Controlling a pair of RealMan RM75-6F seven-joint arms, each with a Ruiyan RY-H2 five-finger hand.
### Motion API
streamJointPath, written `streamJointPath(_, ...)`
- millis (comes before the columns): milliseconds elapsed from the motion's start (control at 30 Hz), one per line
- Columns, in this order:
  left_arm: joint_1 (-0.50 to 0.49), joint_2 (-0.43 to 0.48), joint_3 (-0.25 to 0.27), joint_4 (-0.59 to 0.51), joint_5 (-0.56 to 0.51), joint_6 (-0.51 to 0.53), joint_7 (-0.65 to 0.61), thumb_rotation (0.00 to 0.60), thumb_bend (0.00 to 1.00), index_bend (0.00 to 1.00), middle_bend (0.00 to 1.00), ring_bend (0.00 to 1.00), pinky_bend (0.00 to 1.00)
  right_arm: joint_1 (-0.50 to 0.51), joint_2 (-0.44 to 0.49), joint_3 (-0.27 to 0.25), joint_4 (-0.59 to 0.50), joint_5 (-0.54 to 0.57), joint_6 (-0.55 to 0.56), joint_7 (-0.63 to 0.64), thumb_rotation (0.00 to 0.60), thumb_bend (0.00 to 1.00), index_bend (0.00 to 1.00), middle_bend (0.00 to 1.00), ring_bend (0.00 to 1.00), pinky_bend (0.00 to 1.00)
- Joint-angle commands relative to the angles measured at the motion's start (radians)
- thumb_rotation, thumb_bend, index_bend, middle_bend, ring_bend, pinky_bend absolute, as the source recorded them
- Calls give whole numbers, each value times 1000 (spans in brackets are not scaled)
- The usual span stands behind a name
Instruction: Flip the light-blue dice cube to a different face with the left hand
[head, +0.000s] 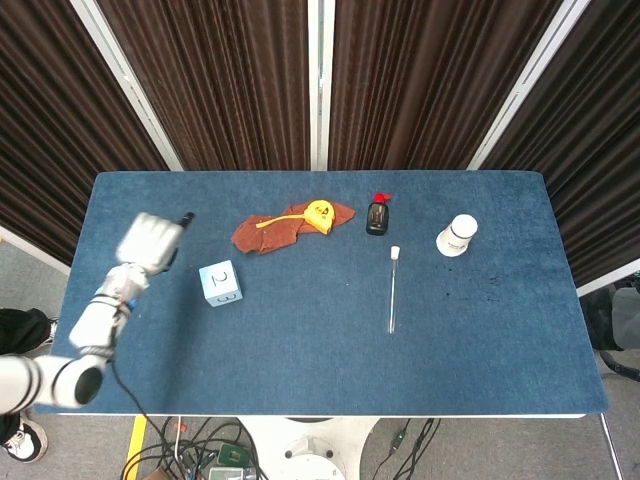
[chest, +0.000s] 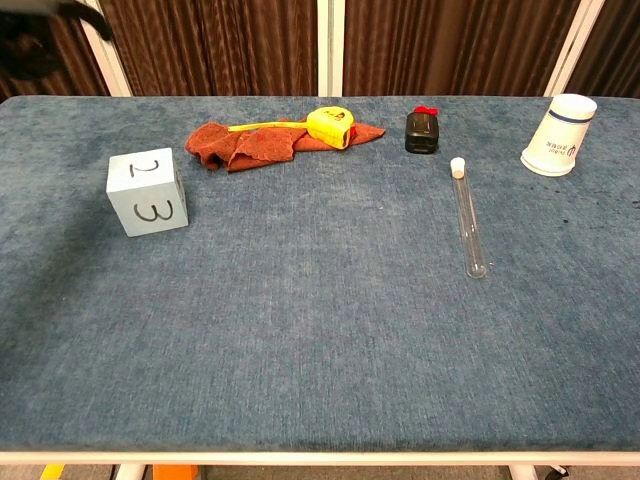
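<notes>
One cube on the table: the light-blue dice cube (head: 220, 283) sits at left of centre in the head view, flat on the blue table (head: 300, 350), with "2" on its top face and "3" on the face toward my chest camera (chest: 147, 192). Nothing touches it.

My left hand (head: 150, 241) is at the left of the head view, up and to the left of the cube and well apart from it. It is motion-blurred, so I cannot tell how its fingers lie. In the chest view only a dark blurred shape shows in the upper left corner. My right hand appears in neither view.

Upper centre of the head view: a rust-brown cloth (head: 275, 230) with a yellow tape measure (head: 320, 213) on its right end, the tape drawn out leftward over the cloth. Just right of it stands a small black bottle with a red cap (head: 377, 215). A glass test tube (head: 393, 290) lies below the bottle, white stopper at its far end. A white paper cup (head: 457, 236) is upside down at upper right.
</notes>
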Motion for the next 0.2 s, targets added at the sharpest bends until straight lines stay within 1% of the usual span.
streamJointPath(33,360,14,18,-9,339,368,-230,600,86,115,301,299,518,-7,-9,2,3,-30,44,-7,600,63,0,0,0,0)
streamJointPath(67,399,7,22,8,365,391,-255,600,33,112,181,181,417,-10,-13,2,4,-42,61,-11,600,56,0,0,0,0)
streamJointPath(100,446,0,24,28,391,410,-289,600,7,109,94,102,338,-14,-17,2,6,-58,84,-17,600,52,0,0,0,0)
streamJointPath(167,506,-9,22,57,428,432,-341,600,0,103,9,16,229,-22,-23,0,7,-80,118,-27,600,43,0,0,0,0)
streamJointPath(200,543,-16,20,76,455,450,-367,600,0,102,0,3,191,-27,-26,-2,5,-92,136,-36,600,40,0,0,0,0)
